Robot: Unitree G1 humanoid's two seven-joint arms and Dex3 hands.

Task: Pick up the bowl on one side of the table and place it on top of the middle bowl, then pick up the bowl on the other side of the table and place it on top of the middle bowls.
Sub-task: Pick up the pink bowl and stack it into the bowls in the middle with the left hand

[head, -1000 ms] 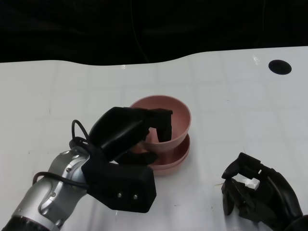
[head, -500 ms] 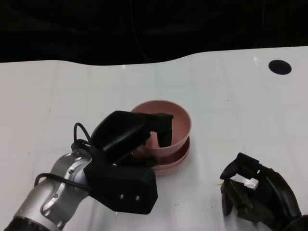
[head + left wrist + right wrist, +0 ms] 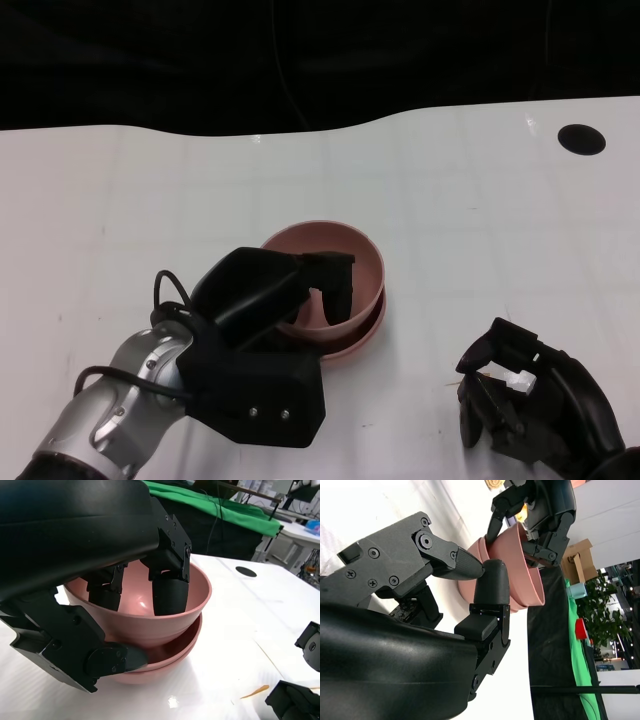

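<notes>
the robot's left hand grasps the top pink plastic bowl by its near rim, its fingers hooked down inside the bowl and its thumb pressed against the outer wall. that top pink plastic bowl sits tilted in the lower pink bowls, of which only a curved rim shows beneath it; how many lie there cannot be told. the stack stands about the middle of the white table, well in from the far edge and nearer the near edge. the right hand rests low at the table's near right corner, apart from the bowls, its fingers curled inward around nothing. a round black hole lies in the table's far right corner.
</notes>
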